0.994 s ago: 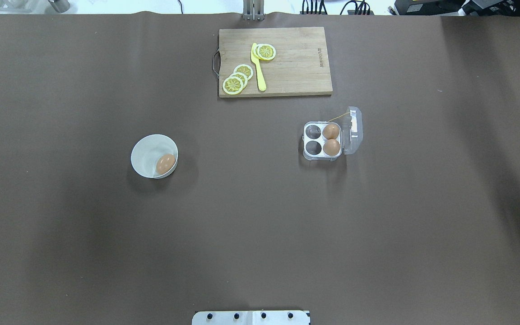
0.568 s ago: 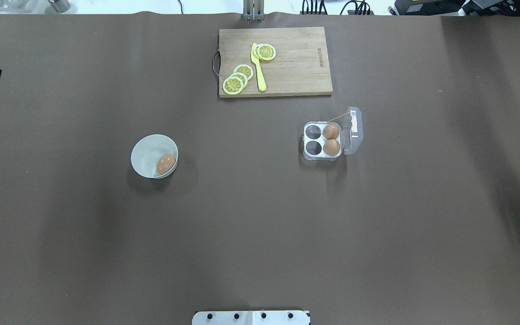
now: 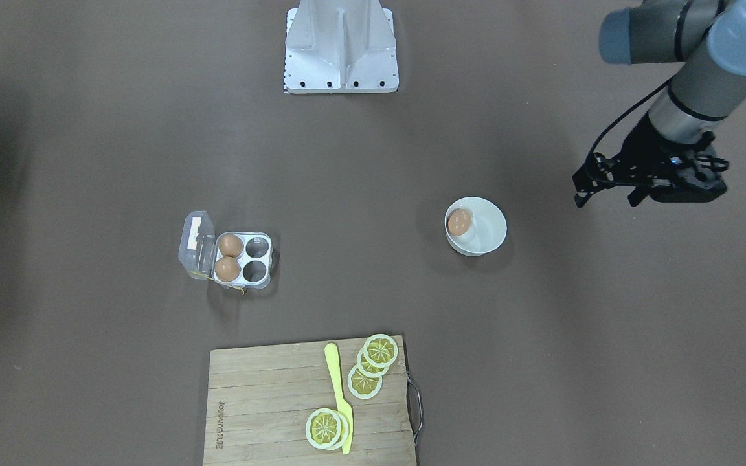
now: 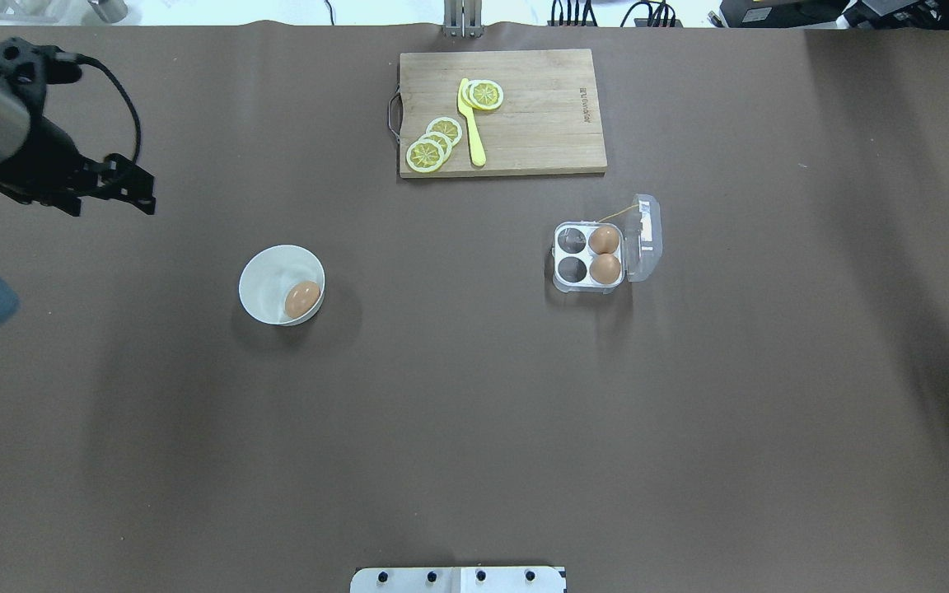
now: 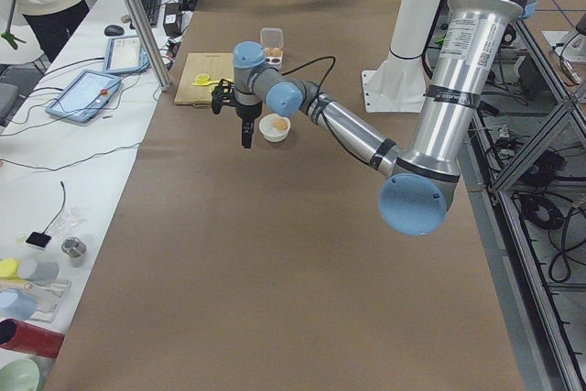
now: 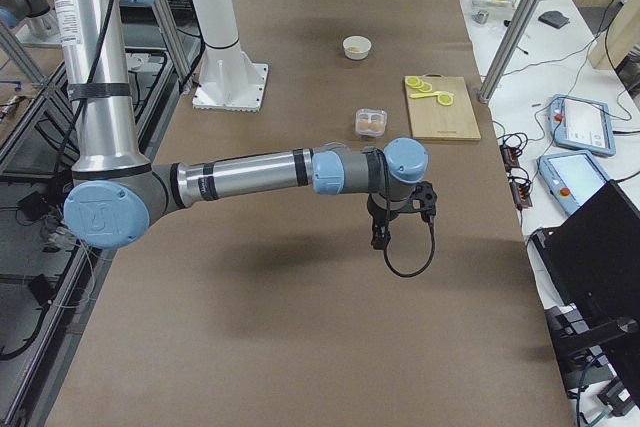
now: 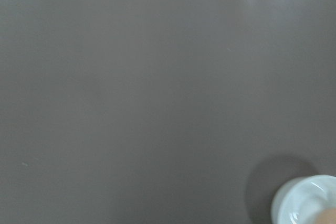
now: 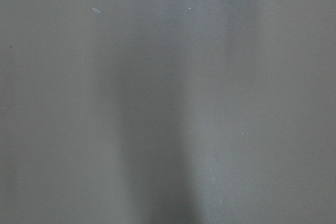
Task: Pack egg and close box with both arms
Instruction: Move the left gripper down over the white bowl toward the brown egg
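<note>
One egg (image 4: 302, 299) lies in a round white bowl (image 4: 264, 263), left of centre; it also shows in the front view (image 3: 458, 222). The clear box (image 4: 572, 255) stands right of centre with its lid (image 4: 646, 239) open, two eggs (image 4: 604, 240) in its right cells and two left cells empty. My left gripper (image 4: 112, 206) hovers open and empty, left of and beyond the bowl; it also shows in the front view (image 3: 606, 200). My right gripper (image 6: 380, 237) shows in the exterior right view, above bare table on the box's right; I cannot tell if it is open.
A wooden cutting board (image 4: 524, 115) with lemon slices (image 4: 435, 144) and a yellow knife (image 4: 471, 123) lies at the far edge, beyond the box. The white pedestal base (image 3: 340, 45) stands at the near edge. The left wrist view catches the bowl's rim (image 7: 304, 203).
My left arm has come into the overhead view from the left edge and moved right, toward the bowl. The eggs, bowl and box have not moved.
</note>
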Robot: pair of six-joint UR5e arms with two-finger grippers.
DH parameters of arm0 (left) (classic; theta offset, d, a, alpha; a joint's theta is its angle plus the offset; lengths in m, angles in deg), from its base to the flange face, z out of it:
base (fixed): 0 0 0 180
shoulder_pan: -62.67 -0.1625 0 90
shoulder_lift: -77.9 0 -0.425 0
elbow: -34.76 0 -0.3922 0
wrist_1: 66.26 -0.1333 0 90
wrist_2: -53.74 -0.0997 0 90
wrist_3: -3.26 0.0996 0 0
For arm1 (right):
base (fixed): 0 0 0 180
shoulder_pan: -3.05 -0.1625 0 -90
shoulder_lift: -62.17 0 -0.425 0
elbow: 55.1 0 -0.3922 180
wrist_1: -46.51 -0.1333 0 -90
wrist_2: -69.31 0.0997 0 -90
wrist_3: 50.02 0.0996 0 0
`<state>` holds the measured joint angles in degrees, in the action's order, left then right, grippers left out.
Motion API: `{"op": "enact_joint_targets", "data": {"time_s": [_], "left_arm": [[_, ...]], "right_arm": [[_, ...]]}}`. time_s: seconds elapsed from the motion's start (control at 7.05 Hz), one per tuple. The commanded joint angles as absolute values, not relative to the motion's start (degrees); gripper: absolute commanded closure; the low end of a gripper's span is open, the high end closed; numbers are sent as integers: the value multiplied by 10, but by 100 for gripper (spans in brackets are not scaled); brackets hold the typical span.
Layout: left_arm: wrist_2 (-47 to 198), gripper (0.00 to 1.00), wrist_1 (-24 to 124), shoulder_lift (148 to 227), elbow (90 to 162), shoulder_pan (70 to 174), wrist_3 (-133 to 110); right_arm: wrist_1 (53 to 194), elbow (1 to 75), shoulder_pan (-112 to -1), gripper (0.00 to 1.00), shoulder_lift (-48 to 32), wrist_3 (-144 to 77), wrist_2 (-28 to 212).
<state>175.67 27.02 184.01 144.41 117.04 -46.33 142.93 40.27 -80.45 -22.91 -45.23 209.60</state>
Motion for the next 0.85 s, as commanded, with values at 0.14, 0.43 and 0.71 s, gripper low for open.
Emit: {"op": "enact_joint_targets", "data": {"time_s": [0.14,0.43,0.71], "left_arm": [[1703,8,272,1901,1402,1086,-486],[1702,13,272,1918,1380,1058,-485],[1687,14,300,1931,1348,1036,-485]], "right_arm": [[1429,403,-804,0,-232,-452,2103],[1429,403,-804,0,-232,-452,2103],[1429,403,-804,0,-231,-451,2103]]}}
